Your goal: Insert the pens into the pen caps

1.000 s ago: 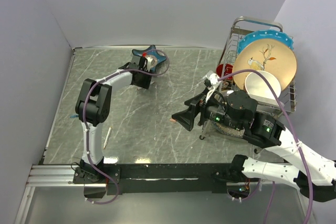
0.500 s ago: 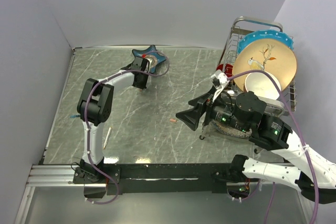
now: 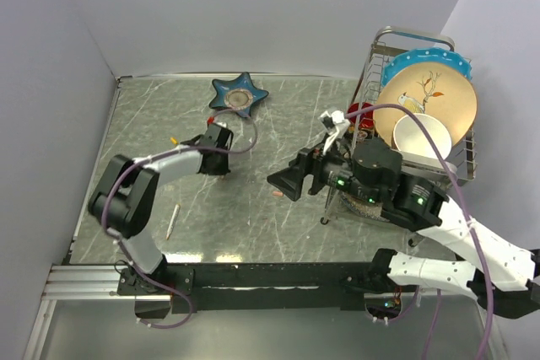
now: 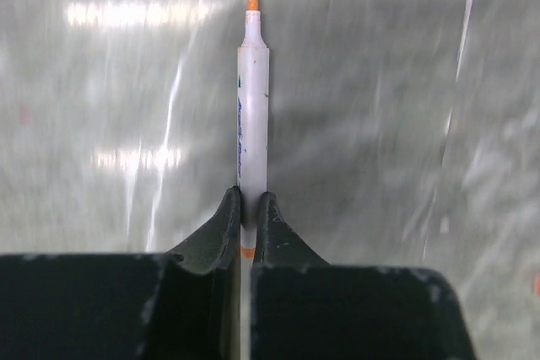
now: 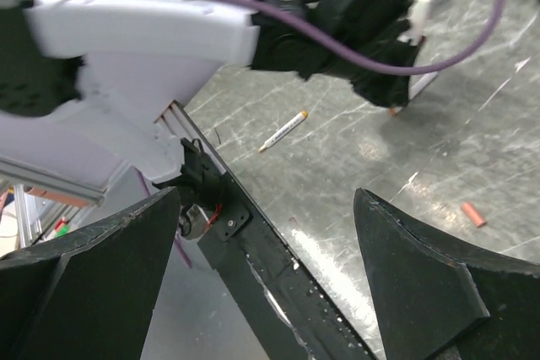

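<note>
White pen (image 4: pixel 253 107) sits clamped in left end effector (image 4: pixel 248 201), lower barrel hidden; right end effector (image 5: pixel 263 208) gapes.

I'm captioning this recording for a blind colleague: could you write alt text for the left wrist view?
The left end effector is shut on a white pen, whose uncapped orange tip points to the top of the picture. Behind it lies a blurred grey marbled table.

The bench (image 3: pixel 278 124) is grey-green marble with pale veins. The pen (image 4: pixel 252 99) in the black left claw (image 4: pixel 248 201) is white with an orange tip and band. The loose cap (image 5: pixel 472 214) is red-orange. A star dish (image 3: pixel 239 95) is teal; one racked plate (image 3: pixel 426 99) is tan with a bird-and-branch design.
</note>
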